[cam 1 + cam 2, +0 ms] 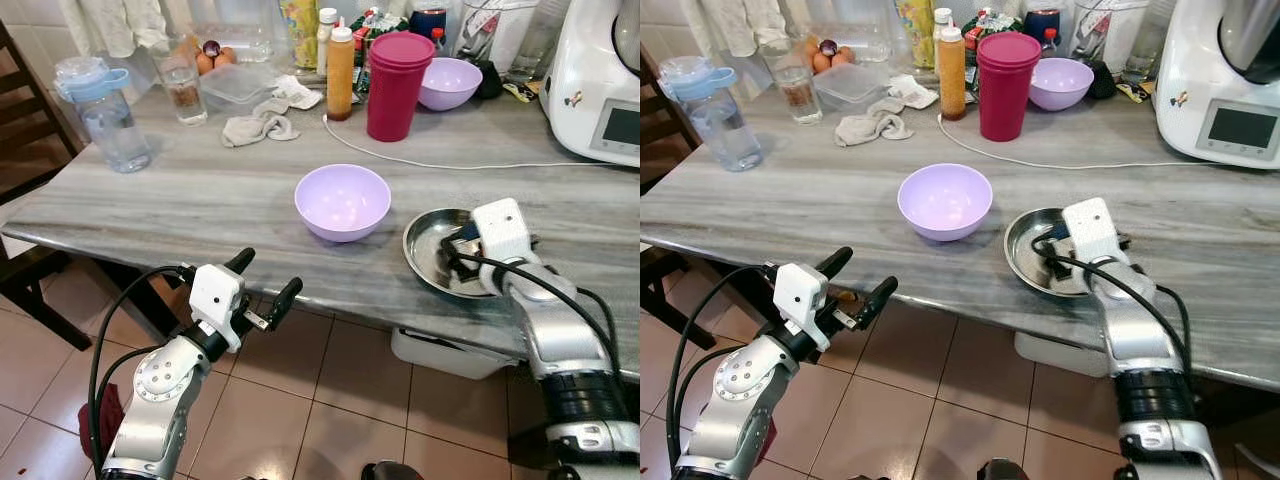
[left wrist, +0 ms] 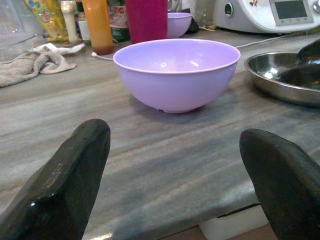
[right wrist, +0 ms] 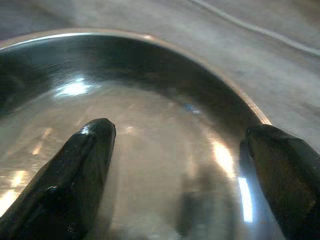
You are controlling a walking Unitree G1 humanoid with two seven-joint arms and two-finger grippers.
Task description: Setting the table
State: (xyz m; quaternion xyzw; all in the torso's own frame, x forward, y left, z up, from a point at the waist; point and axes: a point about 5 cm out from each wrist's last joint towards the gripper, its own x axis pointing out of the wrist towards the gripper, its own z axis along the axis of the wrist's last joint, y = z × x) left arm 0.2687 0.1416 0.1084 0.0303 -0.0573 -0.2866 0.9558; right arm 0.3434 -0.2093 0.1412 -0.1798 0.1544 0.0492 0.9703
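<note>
A lilac plastic bowl (image 1: 342, 200) stands upright near the front edge of the grey marble table (image 1: 200, 200). To its right lies a shallow steel bowl (image 1: 425, 250). My right gripper (image 1: 455, 258) reaches down into the steel bowl, open, with the bowl's shiny inside (image 3: 150, 125) between its fingers. My left gripper (image 1: 268, 275) hovers open just in front of and above the table edge, nothing held. It points at the lilac bowl (image 2: 176, 70), with the steel bowl (image 2: 280, 75) off to one side.
At the back of the table stand a magenta tumbler (image 1: 397, 85), a second lilac bowl (image 1: 448, 82), an orange bottle (image 1: 340, 72), a water jug (image 1: 105, 110), a glass (image 1: 182, 85) and a white appliance (image 1: 600, 80). A cloth (image 1: 260, 125) and a white cable (image 1: 450, 160) lie mid-table. A dark chair (image 1: 20, 150) stands left.
</note>
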